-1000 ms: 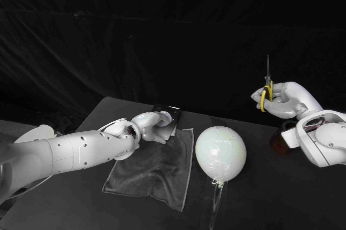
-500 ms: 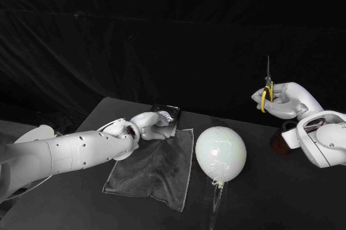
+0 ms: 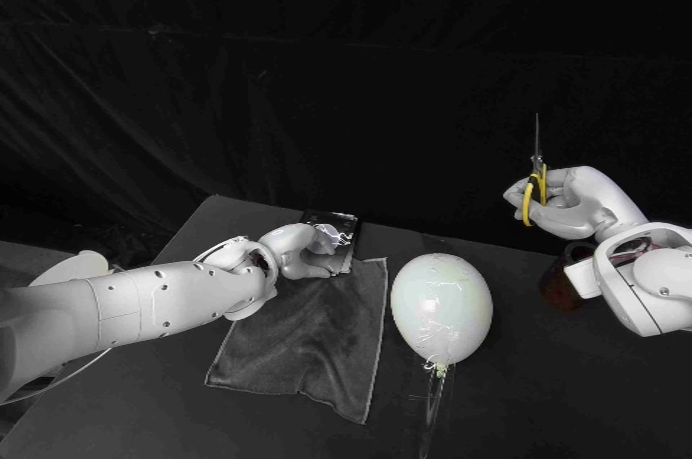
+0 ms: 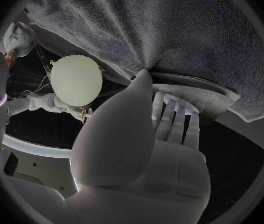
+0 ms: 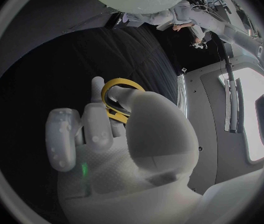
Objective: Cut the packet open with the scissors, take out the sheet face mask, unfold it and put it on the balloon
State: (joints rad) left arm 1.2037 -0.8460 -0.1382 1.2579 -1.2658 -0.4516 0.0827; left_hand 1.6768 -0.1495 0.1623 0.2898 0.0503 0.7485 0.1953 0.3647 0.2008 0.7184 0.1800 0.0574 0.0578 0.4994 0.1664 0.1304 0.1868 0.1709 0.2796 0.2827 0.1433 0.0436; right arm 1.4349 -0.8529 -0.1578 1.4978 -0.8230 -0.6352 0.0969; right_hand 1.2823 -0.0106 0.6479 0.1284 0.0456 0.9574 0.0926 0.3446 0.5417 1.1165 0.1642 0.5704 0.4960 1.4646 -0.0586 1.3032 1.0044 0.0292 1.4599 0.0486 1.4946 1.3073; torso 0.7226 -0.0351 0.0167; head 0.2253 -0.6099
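Nothing looks cut yet: the right hand (image 3: 574,201) clamps the scissors (image 3: 534,179) aloft at right, the left hand (image 3: 300,251) touches the packet (image 3: 335,222) at the far edge of the cloth (image 3: 303,334), its grip unclear, and the balloon (image 3: 441,304) lies bare.

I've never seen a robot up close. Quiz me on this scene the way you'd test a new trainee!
1. True or false: the right robot hand holds the scissors with the blades pointing up.
2. Where is the balloon relative to the grey cloth?
A. lying on top of it
B. beside it on the table, on the right arm's side
C. held in the air above it
3. Fill in: the left robot hand is at the ___ by the cloth's far edge.

Key: 1 true; 2 B; 3 packet.
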